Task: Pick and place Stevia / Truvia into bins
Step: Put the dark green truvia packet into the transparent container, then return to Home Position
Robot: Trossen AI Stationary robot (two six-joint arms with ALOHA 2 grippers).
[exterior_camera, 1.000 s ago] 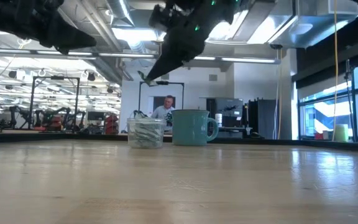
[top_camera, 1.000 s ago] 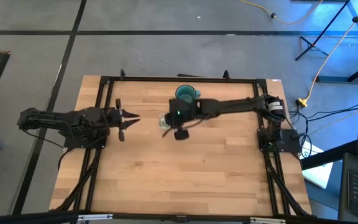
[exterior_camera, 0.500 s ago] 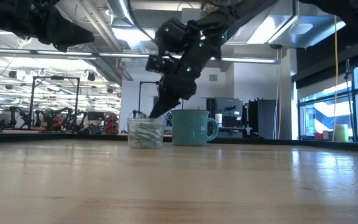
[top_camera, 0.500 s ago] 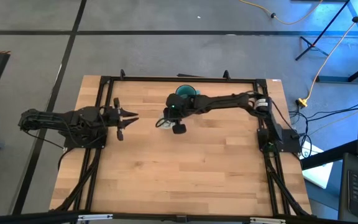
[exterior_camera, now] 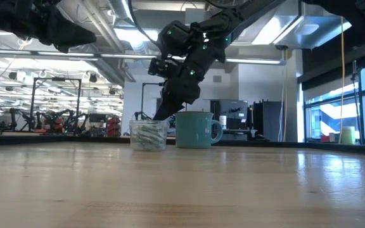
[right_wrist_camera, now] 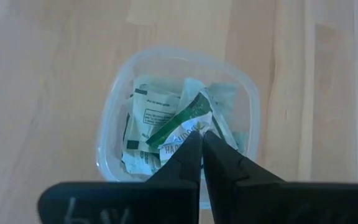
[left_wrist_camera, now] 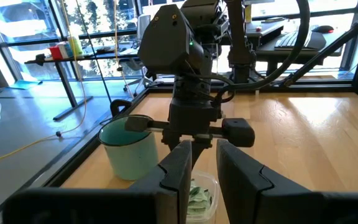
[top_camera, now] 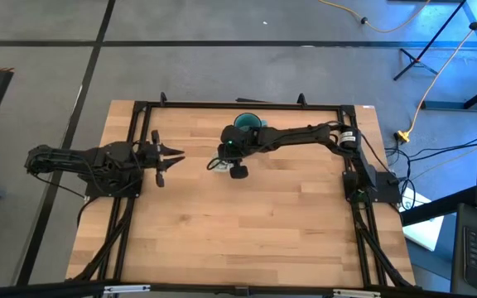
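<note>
The clear tub (right_wrist_camera: 114, 112) stands on the wooden table beside the teal mug (exterior_camera: 197, 130), left of it in the low view. It holds several pale green and white packets (right_wrist_camera: 145, 134). My right gripper (right_wrist_camera: 201, 135) points down into the tub (exterior_camera: 149, 135), shut on one packet. In the high view its wrist covers most of the tub (top_camera: 216, 165). My left gripper (top_camera: 172, 157) hovers open near the table's left side, pointing at the tub (left_wrist_camera: 197, 194), and touches nothing. My right gripper pinches a green-striped packet (right_wrist_camera: 185, 121) at one end between its fingertips, coming from above and pointing down. The packet sticks out beyond the tips, and its far end lies on the other packets inside the tub.
The teal mug (top_camera: 248, 126) stands close behind the tub toward the far edge, right beside my right wrist. A black frame (top_camera: 238, 105) runs around the table's edges. The near half of the table (top_camera: 238, 232) is bare wood.
My right gripper has come down from well above the tub until its fingertips are at the tub's rim, shifting slightly toward the far left. The packet it carried has gone down into the tub with it. In the last half second it has hardly moved.
</note>
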